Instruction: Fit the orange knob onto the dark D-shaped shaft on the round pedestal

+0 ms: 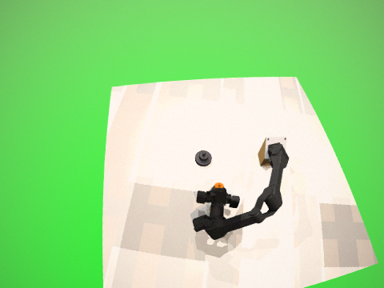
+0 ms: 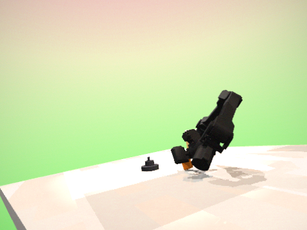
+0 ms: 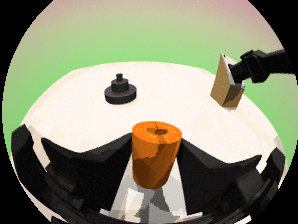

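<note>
The orange knob (image 1: 218, 186) (image 2: 187, 165) (image 3: 156, 162) is between the fingers of my gripper (image 1: 218, 189) (image 2: 188, 156) (image 3: 155, 139), which is shut on it. In the wrist view the knob's end with the dark hole faces up and toward the far side; the hole's flat side is hard to make out. The knob is tilted and close above the table. The round dark pedestal (image 1: 203, 162) (image 2: 149, 168) (image 3: 120, 95) stands apart from the knob, beyond it in the wrist view. Its thin shaft (image 1: 203, 154) (image 2: 148, 158) (image 3: 119, 76) points up, bare; its flat side cannot be seen.
The arm's base block (image 1: 262, 154) (image 3: 226, 93) stands to the right of the pedestal in the top view and the wrist view. The arm bends around from it, in front of the pedestal. The pale patterned table (image 1: 168, 120) (image 2: 105, 179) ends at green surroundings.
</note>
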`<action>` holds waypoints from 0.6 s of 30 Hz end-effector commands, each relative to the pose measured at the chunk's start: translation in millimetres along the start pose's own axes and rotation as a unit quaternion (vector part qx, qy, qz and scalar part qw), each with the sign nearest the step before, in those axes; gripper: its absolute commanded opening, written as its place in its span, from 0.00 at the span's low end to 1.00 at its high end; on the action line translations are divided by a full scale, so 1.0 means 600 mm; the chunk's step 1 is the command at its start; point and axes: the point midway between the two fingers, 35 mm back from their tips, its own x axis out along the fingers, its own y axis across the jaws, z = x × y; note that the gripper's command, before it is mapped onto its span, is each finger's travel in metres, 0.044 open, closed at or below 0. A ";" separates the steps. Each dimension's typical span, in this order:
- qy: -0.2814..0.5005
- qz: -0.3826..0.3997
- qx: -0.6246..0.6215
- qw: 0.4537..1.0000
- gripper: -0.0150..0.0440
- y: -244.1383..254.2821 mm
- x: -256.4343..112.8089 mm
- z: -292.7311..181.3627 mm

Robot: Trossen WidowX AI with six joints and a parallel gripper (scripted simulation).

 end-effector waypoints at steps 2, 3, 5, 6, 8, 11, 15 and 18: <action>-0.001 0.000 0.000 1.000 0.69 0.000 0.001 0.000; -0.001 0.000 0.000 1.000 0.69 0.000 0.001 0.000; -0.001 0.000 0.000 1.000 0.69 0.000 0.001 0.000; -0.001 0.000 0.000 1.000 0.69 0.000 0.001 0.000; -0.001 0.000 0.000 1.000 0.69 0.000 0.001 0.000; -0.001 0.000 0.000 1.000 0.69 0.000 0.001 0.000; -0.001 0.000 0.000 1.000 0.69 0.000 0.001 0.000; -0.001 0.000 0.000 1.000 0.69 0.000 0.001 0.000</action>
